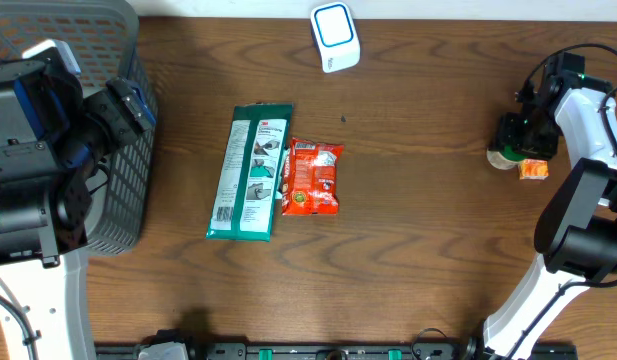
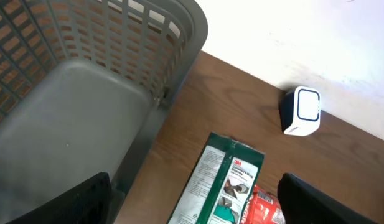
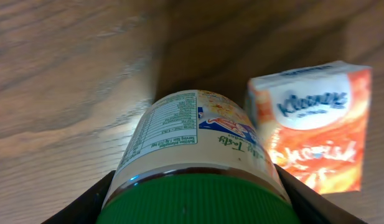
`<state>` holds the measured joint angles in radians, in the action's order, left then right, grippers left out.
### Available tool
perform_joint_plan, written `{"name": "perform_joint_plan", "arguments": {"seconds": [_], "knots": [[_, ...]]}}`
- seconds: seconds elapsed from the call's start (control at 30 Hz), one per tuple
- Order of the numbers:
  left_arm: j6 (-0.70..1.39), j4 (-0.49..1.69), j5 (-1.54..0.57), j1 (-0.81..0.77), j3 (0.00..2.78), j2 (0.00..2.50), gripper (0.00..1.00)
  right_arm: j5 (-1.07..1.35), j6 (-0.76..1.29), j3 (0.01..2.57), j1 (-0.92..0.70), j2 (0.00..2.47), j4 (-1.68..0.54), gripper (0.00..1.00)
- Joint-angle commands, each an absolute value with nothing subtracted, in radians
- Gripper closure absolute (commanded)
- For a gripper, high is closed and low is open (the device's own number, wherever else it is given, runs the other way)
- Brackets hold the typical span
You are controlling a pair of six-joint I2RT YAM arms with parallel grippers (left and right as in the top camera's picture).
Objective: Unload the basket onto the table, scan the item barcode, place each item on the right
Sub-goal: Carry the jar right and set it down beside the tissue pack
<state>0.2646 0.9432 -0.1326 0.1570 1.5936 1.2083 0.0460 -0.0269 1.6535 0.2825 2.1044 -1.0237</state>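
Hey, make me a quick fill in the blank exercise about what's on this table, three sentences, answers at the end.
1. The right gripper is closed on a jar whose lid is ____.
2. The orange pack beside the jar bears the brand name ____.
3. The white scanner has a ____ frame on its face.

Missing words: green; Kleenex; blue.

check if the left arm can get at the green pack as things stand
Probably yes. The left fingers are open and empty above the basket, and the green pack lies flat just beside it with nothing on top. The red pack only sits against its far edge.
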Motion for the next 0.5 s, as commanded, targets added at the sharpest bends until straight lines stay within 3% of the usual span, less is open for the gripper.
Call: {"name": "perform_joint_plan", "arguments": {"seconds": [0.0,0.2,0.47], "knots": [[0.256,0.945,-0.139,0.161,1.594,1.208,0.15,0.098,-0.046,1.652,0.282,2.096,-1.020,0.95],[0.256,0.945,-0.139,0.161,1.594,1.208,0.15,-0.030,-0.041,1.631,0.287,2.096,-0.994,0.99],[0.256,0.945,-0.139,0.161,1.594,1.208,0.15,-0.016,-0.038,1.631,0.288,2.096,-0.979,0.91]]}}
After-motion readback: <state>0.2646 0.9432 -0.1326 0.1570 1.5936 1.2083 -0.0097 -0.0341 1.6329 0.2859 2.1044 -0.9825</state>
